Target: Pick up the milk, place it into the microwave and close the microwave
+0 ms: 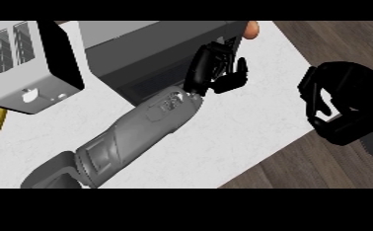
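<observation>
1. The microwave (157,57) stands dark and grey at the back of the white tabletop (241,126); a toaster (33,67) with a black side panel stands just beside it on the left, cut off by the view's left edge.
2. The left hand (215,72) lies against the microwave's front right corner, its grey forearm (138,131) crossing the tabletop diagonally from the lower left. Its fingers (235,77) are curled, with nothing seen between them.
3. The right hand (339,101) shows at the right edge, over the wooden floor (328,42) — its fingers bend loosely inward and hold nothing.
4. The milk cannot be made out anywhere; whether it sits inside the microwave cannot be told, as the left hand and the dark front hide that part.
5. A small orange-brown thing (251,30) peeks out behind the microwave's right corner — mostly hidden, its kind unclear.
6. A yellow strip (3,117) shows at the far left edge.
</observation>
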Robot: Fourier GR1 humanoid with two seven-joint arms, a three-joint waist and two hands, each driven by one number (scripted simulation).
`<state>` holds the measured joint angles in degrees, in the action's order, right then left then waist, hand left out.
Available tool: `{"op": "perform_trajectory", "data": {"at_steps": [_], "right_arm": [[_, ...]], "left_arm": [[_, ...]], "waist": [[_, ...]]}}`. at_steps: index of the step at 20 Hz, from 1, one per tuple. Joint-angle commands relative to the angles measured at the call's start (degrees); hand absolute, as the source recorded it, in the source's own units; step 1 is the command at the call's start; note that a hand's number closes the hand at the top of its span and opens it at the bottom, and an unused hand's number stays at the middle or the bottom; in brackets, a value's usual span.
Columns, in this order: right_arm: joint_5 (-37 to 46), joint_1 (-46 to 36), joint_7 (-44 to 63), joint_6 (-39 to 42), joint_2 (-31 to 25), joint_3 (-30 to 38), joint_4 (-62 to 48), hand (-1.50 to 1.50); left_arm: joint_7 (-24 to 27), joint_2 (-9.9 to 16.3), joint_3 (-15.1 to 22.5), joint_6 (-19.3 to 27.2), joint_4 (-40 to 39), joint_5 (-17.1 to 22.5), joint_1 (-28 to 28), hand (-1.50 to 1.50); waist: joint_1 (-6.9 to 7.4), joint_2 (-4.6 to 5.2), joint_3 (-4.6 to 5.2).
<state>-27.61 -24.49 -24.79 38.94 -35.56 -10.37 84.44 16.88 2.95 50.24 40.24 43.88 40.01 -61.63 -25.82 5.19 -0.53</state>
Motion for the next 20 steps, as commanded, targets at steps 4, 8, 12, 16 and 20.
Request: {"op": "perform_trajectory", "data": {"at_steps": [4,8,12,16,20], "right_arm": [[-1.68,0.68,-1.83,3.74,-0.09,-1.23,3.49,1.50],[-2.43,1.46,-1.06,3.67,0.13,-2.17,5.69,1.50],[-3.25,2.78,-0.10,2.61,-0.37,-1.77,6.98,1.50],[-2.43,4.63,3.93,5.90,-1.41,-7.82,9.11,1.50],[-3.72,7.51,5.08,5.12,-0.55,-9.65,10.78,1.50]], "left_arm": [[0.15,-2.79,-0.37,-0.11,-2.37,0.64,-3.70,1.50],[0.41,-2.78,-0.51,0.89,-2.03,0.86,-3.97,1.50],[2.06,-2.77,-6.50,9.07,-2.74,3.46,-1.52,1.50],[-4.81,-2.85,-9.33,2.02,0.48,11.66,2.38,1.50],[-2.25,-2.96,-15.44,-0.52,1.88,16.59,4.27,1.50]], "waist": [[-2.29,0.78,-0.13],[-2.62,0.62,-0.11],[-0.32,-0.08,0.39],[0.81,2.35,1.12],[3.11,1.91,1.20]]}}
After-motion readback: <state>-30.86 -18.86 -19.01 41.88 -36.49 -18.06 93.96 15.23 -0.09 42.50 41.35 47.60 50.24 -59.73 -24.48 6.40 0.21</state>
